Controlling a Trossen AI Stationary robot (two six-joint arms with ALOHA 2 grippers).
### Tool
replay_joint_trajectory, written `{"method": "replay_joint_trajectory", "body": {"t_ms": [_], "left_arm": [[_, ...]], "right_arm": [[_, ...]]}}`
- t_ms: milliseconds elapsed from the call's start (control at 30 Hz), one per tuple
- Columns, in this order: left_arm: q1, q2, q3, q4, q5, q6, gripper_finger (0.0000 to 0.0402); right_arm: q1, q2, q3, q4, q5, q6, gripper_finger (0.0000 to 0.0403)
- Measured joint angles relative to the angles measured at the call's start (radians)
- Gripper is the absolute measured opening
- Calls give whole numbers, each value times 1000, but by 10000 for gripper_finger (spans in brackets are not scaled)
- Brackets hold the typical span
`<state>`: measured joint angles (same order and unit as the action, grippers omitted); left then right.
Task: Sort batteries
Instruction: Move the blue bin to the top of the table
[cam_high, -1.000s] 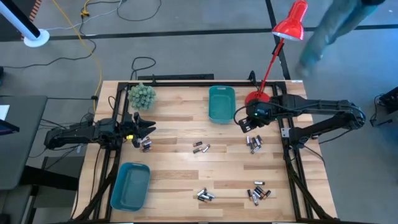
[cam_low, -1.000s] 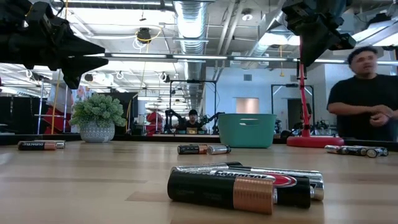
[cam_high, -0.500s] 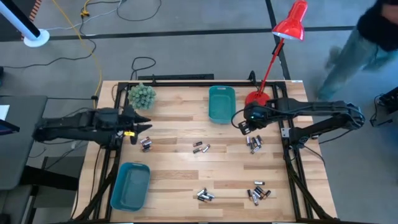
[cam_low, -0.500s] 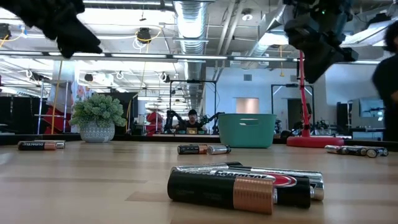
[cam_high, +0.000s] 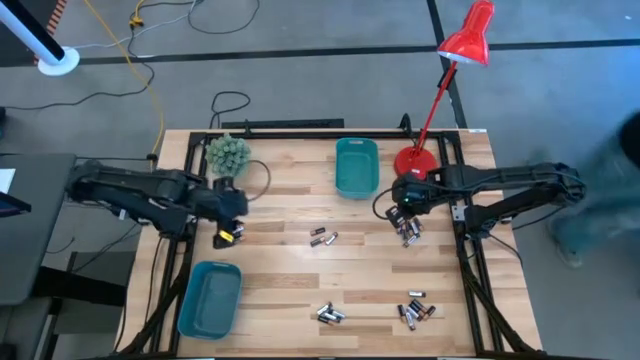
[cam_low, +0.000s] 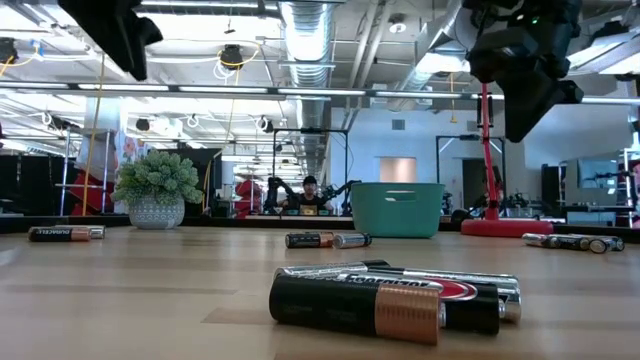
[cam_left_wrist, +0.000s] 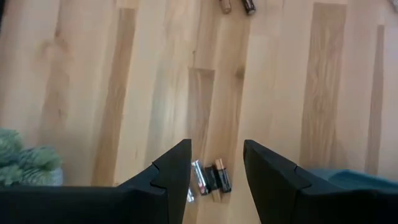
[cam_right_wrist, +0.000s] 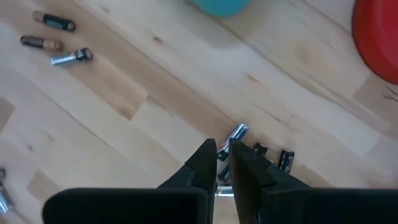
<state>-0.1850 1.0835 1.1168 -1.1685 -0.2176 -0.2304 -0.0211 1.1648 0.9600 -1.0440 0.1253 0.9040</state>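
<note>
Below left pincer (cam_left_wrist: 214, 163), batteries (cam_left_wrist: 210, 178) parallel, axes along fingers.

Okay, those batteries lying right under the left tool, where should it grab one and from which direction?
Grip across the middle of the barrel, coming straight down. The cluster of batteries lies flat on the table, side by side and touching, so the outermost cell is probably the easiest. The left tool hangs above them, open; its fingers would need to straddle one cell's width.

Left claw (cam_high: 229, 222) swung back over left batteries (cam_high: 227, 238) — right claw (cam_high: 403, 216) dropped toward right pile (cam_high: 410, 232).
</note>
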Motion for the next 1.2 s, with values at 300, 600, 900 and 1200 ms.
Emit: {"method": "replay_joint_trajectory", "body": {"t_ms": [300, 600, 900, 1200], "left_arm": [[-13, 187, -2, 4, 169, -107, 144], [-204, 167, -3, -74, 228, -364, 144], [-455, 141, -3, -100, 100, -383, 144], [-510, 166, -85, -51, 61, -459, 144]], "right_arm": [[107, 0, 0, 7, 8, -16, 63], [153, 0, 0, 14, 23, -15, 63], [159, 0, 0, 48, 34, -15, 63], [158, 0, 0, 66, 35, -20, 63]]}}
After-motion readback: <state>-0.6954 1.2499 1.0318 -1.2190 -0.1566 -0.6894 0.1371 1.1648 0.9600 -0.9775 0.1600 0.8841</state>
